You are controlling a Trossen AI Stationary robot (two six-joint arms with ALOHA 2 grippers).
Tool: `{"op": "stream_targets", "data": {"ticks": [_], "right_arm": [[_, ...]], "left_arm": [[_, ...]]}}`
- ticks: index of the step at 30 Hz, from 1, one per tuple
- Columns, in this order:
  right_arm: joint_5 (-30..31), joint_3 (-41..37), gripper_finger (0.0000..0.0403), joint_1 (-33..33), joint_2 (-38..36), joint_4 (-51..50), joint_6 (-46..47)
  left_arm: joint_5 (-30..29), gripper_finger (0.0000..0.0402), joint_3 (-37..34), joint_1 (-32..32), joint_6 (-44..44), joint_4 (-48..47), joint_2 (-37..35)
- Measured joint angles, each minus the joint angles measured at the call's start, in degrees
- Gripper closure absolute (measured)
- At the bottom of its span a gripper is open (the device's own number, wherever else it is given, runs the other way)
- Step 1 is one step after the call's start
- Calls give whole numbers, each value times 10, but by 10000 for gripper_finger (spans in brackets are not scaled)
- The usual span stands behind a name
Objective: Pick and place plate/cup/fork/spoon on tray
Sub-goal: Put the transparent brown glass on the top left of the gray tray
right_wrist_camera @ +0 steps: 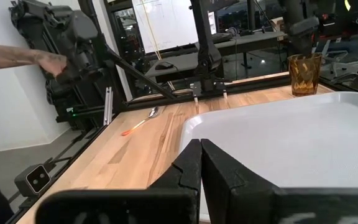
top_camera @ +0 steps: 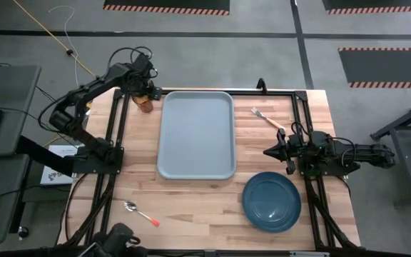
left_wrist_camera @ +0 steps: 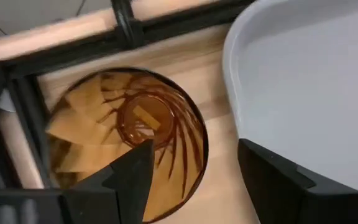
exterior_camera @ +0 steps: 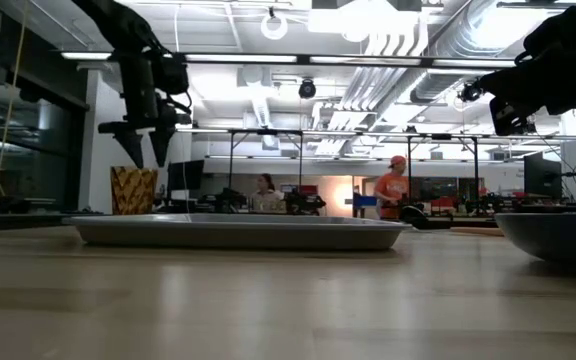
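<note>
Left gripper (top_camera: pixel 145 87): held directly above the cup, fingers spread; in the left wrist view one finger (left_wrist_camera: pixel 132 177) is seen over the cup's rim and the other beside it, toward the tray.
Cup (left_wrist_camera: pixel 126 140): upright on the table at the far left corner of the tray, just outside its edge; nothing is gripped yet.
Deciding relation: the cup lies straight below the open jaws; its axis is vertical, so a descent with one finger inside the rim is judged to be called for.
Tray (top_camera: pixel 195 134): centre of the table, nothing on it.
Right gripper (top_camera: pixel 272 152): waiting right of the tray, fingers pressed together, holding nothing.
Nearer arm: the left, by far.
Fork (top_camera: pixel 267 118): right of the tray, near the right gripper.
Plate (top_camera: pixel 271 202): near right part of the table.
Spoon (top_camera: pixel 141 213): near left.
Writing or brands: none legible.
</note>
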Motion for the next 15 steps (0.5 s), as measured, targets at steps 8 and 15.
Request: {"op": "stream_targets", "data": {"ticks": [8,15], "right_arm": [[3,0,402,0,0,0,0],[2,0,402,0,0,0,0]], "left_arm": [[0,181,0,0,15,-1,66],[0,187,0,0,26,-2,97]]}}
